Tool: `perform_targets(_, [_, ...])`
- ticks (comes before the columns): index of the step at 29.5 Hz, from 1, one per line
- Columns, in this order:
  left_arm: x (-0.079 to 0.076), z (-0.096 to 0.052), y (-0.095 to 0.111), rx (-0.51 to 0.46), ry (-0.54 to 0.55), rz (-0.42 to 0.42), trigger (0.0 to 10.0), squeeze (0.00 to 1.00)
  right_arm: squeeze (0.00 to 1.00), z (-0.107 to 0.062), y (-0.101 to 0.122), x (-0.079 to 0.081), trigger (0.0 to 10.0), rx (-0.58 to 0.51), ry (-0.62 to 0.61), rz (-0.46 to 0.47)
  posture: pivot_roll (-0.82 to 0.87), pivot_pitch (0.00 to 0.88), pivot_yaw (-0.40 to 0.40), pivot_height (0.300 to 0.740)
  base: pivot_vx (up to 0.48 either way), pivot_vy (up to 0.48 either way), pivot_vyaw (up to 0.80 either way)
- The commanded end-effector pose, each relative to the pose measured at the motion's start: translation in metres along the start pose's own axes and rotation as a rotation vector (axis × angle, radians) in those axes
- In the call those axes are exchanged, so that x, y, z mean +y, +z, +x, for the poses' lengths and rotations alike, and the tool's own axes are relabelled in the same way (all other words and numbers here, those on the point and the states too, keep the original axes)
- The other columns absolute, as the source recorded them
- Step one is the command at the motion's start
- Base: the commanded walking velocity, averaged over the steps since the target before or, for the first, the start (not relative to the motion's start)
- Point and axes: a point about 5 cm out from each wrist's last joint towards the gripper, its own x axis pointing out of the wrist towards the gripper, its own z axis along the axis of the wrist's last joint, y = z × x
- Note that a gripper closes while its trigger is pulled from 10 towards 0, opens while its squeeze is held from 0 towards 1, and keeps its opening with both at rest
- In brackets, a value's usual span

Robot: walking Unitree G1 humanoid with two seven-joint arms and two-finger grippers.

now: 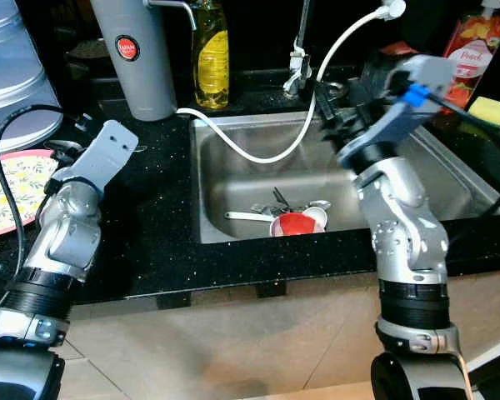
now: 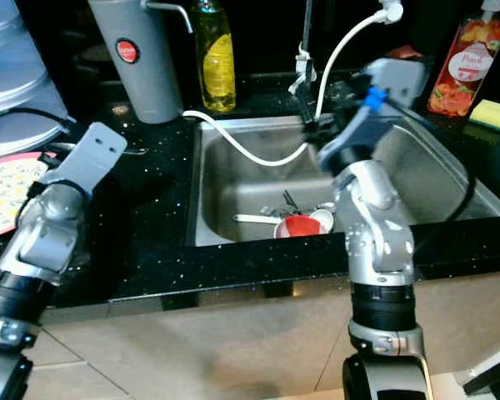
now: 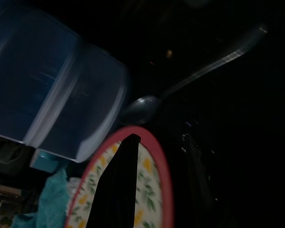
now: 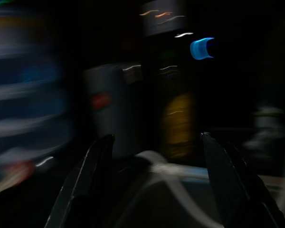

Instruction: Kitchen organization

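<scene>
Dishes lie in the steel sink (image 1: 233, 158): a red bowl (image 1: 293, 224) touching a white bowl (image 1: 317, 217), with cutlery (image 1: 275, 202) just behind them and a white spoon (image 1: 248, 216) on their left, all near the basin's front wall.

At the far left, a clear plastic tub (image 1: 12, 71) stands at the counter's edge, and a flowered plate with a red rim (image 1: 12, 187) lies in front of it. The left gripper (image 3: 118, 190) hangs over this plate; one dark finger shows in the left wrist view and how far the jaws are apart cannot be told. A metal spoon (image 3: 147, 107) rests on the black counter (image 1: 150, 233) just beside the plate's rim. Open, speckled counter runs from the plate to the sink's left edge.

Behind that stretch, a grey thermos (image 1: 137, 58) bears a round red badge; its writing is too small to read. A yellow soap bottle (image 1: 211, 58) stands beside it. A white hose (image 1: 267, 154) curves from the thermos base over the sink corner and up past the faucet (image 1: 298, 67).

The right gripper (image 4: 154, 175) is raised above the sink's back right part, near the faucet, its jaws wide apart and holding nothing. At the far right, a pouch (image 1: 475, 54) reads "Peach", with a yellow sponge (image 1: 490, 110) beside it.
</scene>
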Motion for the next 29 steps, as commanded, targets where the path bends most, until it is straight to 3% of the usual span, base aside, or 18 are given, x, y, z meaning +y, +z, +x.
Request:
perform_targets(1, [-0.003,-0.004,-0.008,0.033,-0.020,0.041,10.0,0.00,0.00,-0.003,0.000,0.014,10.0,0.024,0.124,0.008,-0.05,0.152,0.063,0.740,0.000,0.000,0.00])
perform_targets(3, [-0.003,-0.007,-0.010,0.043,-0.029,0.044,10.0,0.00,0.00,-0.010,-0.002,0.026,10.0,0.065,0.248,-0.005,-0.05,0.152,0.065,0.740,0.000,0.000,0.00])
perform_targets(5, [-0.006,-0.013,-0.012,0.074,-0.065,-0.009,10.0,0.00,0.00,-0.017,-0.004,0.033,10.0,0.083,0.340,-0.077,-0.05,0.150,0.066,0.740,0.000,0.000,0.00])
perform_targets(9, [-0.013,-0.021,-0.024,0.138,-0.107,-0.010,10.0,0.00,0.00,-0.026,-0.006,0.040,10.0,0.128,0.464,-0.069,-0.05,0.146,0.074,0.740,0.000,0.000,0.00])
perform_targets(15, [-0.007,-0.019,-0.044,0.196,-0.081,0.055,10.0,0.00,0.00,-0.028,-0.011,0.041,10.0,0.159,0.468,-0.066,-0.04,0.141,0.074,0.740,0.000,0.000,0.00])
perform_targets(29, [0.006,-0.010,-0.072,0.303,-0.014,0.071,10.0,0.00,0.00,-0.027,-0.014,0.037,10.0,0.171,0.428,-0.060,-0.06,0.141,0.070,0.740,0.000,0.000,0.00])
